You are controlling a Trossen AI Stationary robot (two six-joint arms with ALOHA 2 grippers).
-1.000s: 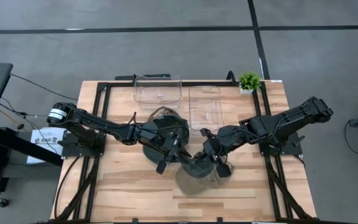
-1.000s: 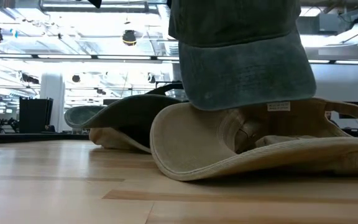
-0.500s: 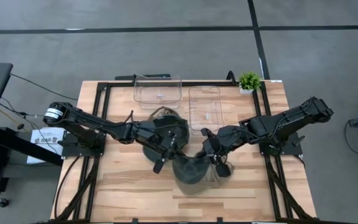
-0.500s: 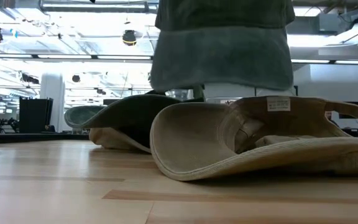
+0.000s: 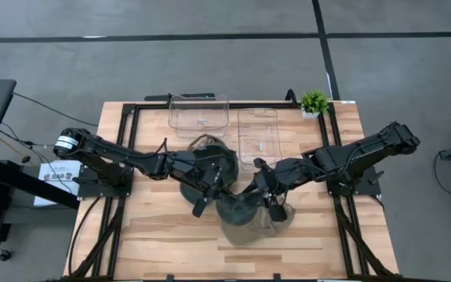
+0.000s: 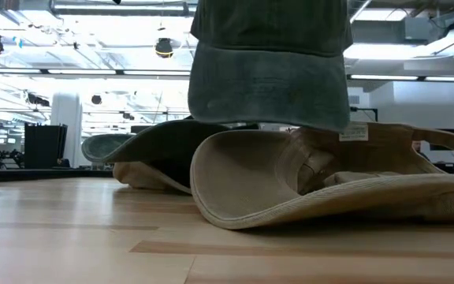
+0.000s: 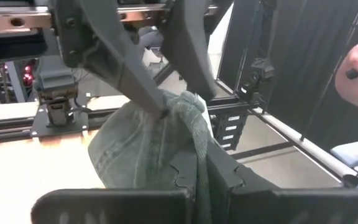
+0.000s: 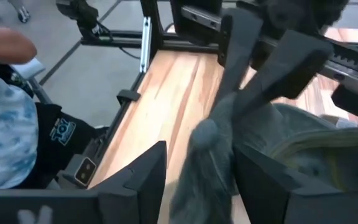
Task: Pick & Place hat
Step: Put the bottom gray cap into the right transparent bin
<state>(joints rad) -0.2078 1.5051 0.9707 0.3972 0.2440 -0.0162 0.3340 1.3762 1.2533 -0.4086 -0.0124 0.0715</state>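
I see the grey-green cap [image 5: 237, 210] held clear above the tan hat [image 6: 329, 177] at the table's middle front, my left gripper [image 5: 210, 193] pinching an edge of it and right gripper opening, bare wood [image 5: 155, 227] open on both sides.

small white tag [image 6: 354, 135] on tan hat [image 6: 321, 185], print too small to read

Non-task items, table's far edge
Two clear plastic bins [image 5: 199, 112] [image 5: 257, 135] upper centre; small potted plant [image 5: 314, 102] upper right.
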